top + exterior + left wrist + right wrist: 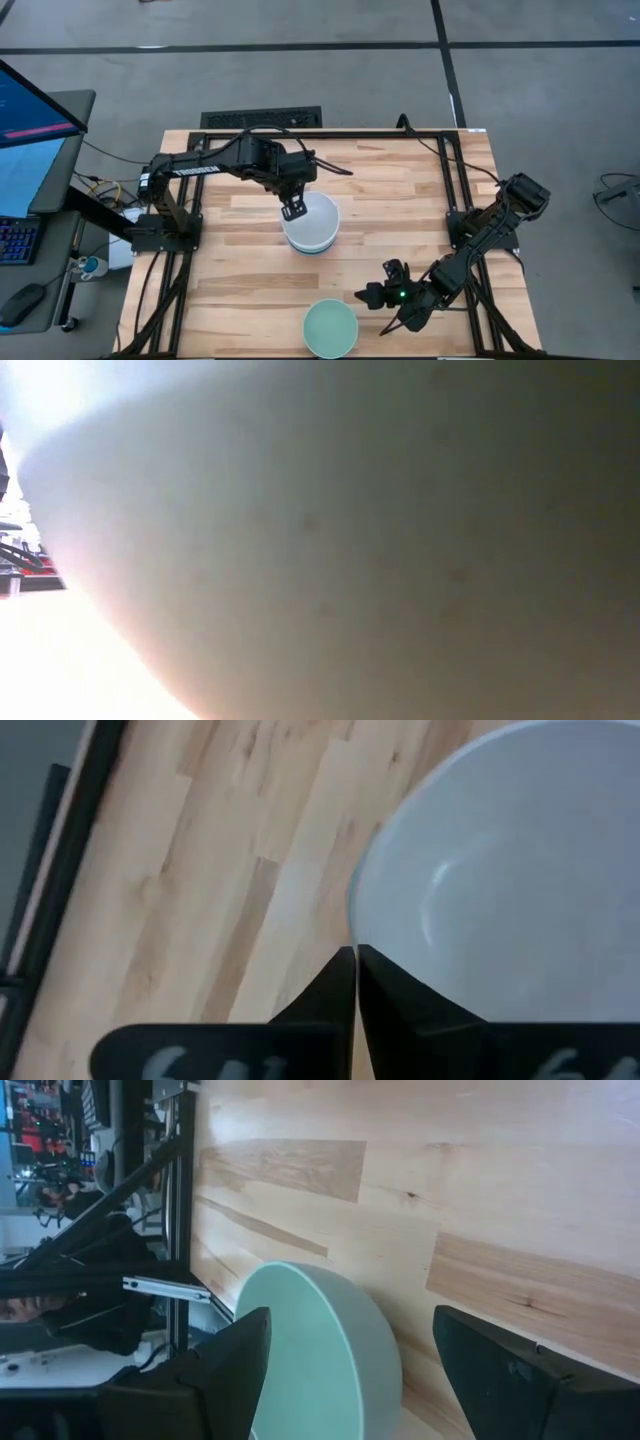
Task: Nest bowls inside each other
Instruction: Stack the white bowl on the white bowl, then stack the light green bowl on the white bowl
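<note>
A stack of nested bowls stands mid-table, with a white bowl (315, 218) on top and a bluish bowl's edge (312, 251) showing below it. My left gripper (292, 210) is above the stack's left rim, shut and empty. A mint green bowl (330, 328) rests upright on its base near the table's near edge. My right gripper (375, 284) is open just to its right, low over the table. In the right wrist view the mint bowl (320, 1350) lies ahead of the spread fingers, untouched. No other bowls show. My left gripper (355, 955) is clear of the white bowl's rim (352, 925), with its fingers closed together. The fingers come from above, pointing down. The bowl stays upright on top of the stack.
A black metal frame (455, 140) runs along the table's edges. Bare wood lies to the left and right of the stack. The low view is filled by a pale curved surface (350, 540) right at the camera. A monitor and keyboard stand off the table's left.
</note>
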